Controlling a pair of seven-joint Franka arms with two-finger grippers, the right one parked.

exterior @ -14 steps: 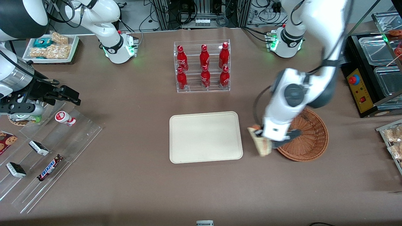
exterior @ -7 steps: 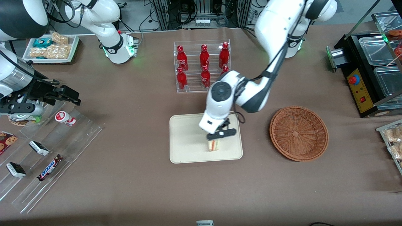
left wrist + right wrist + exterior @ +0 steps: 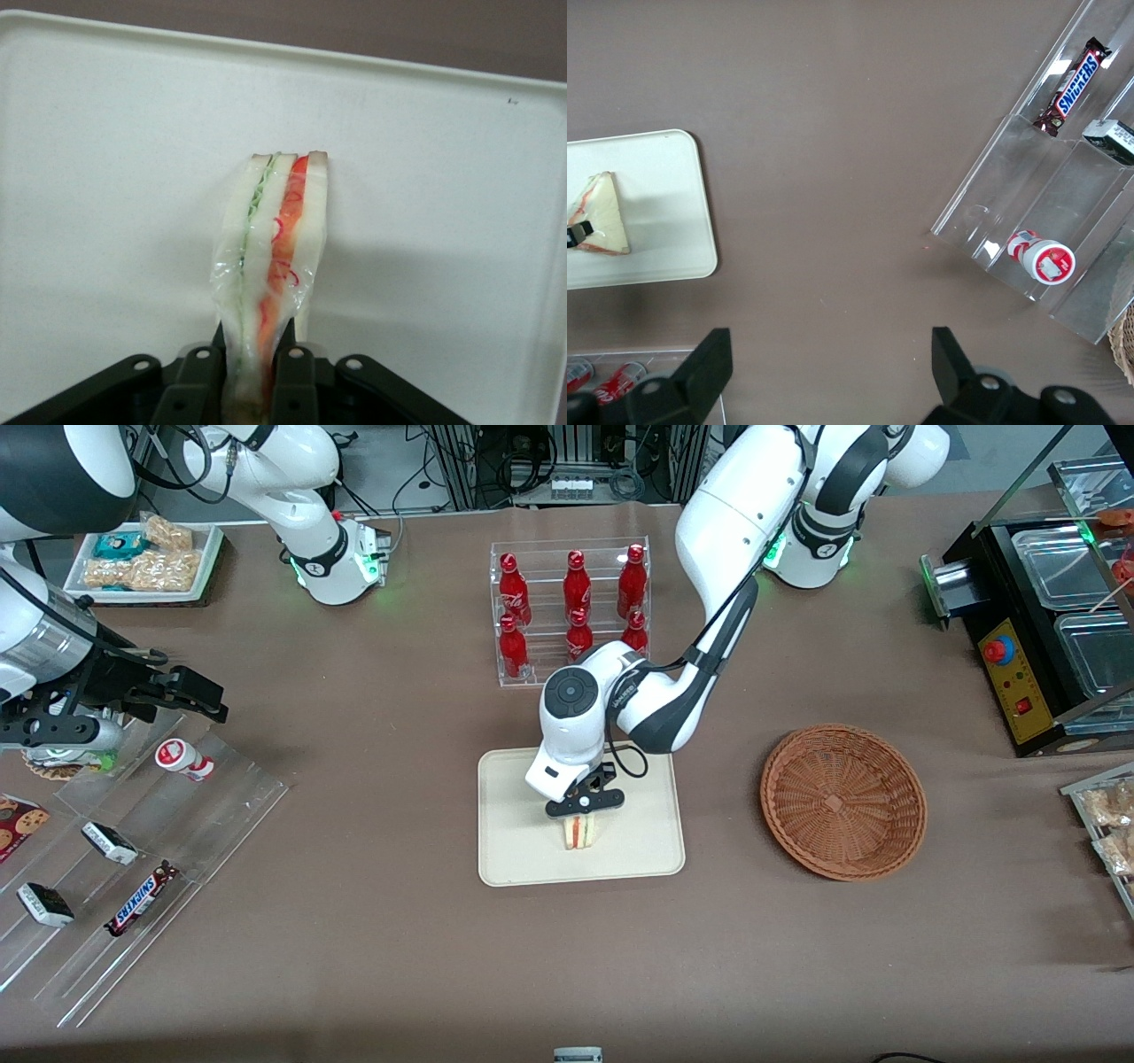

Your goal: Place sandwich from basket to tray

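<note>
My left gripper [image 3: 580, 815] is shut on the sandwich [image 3: 579, 832], a wrapped white wedge with red and green filling, and holds it on or just above the cream tray [image 3: 514, 850]. In the left wrist view the sandwich [image 3: 273, 257] stands on edge between the two black fingers [image 3: 297, 376], over the tray [image 3: 106, 177]. The right wrist view shows the sandwich [image 3: 602, 215] on the tray [image 3: 664, 248]. The reddish-brown wicker basket [image 3: 843, 802] sits empty, toward the working arm's end of the table.
A clear rack of red bottles [image 3: 571, 613] stands farther from the front camera than the tray. A clear stepped shelf with snack bars [image 3: 133, 903] lies toward the parked arm's end. A black appliance with metal trays [image 3: 1054, 638] stands past the basket.
My gripper has carried the sandwich from beside the basket over to the tray, then a little farther toward the parked arm's end and lower onto it.
</note>
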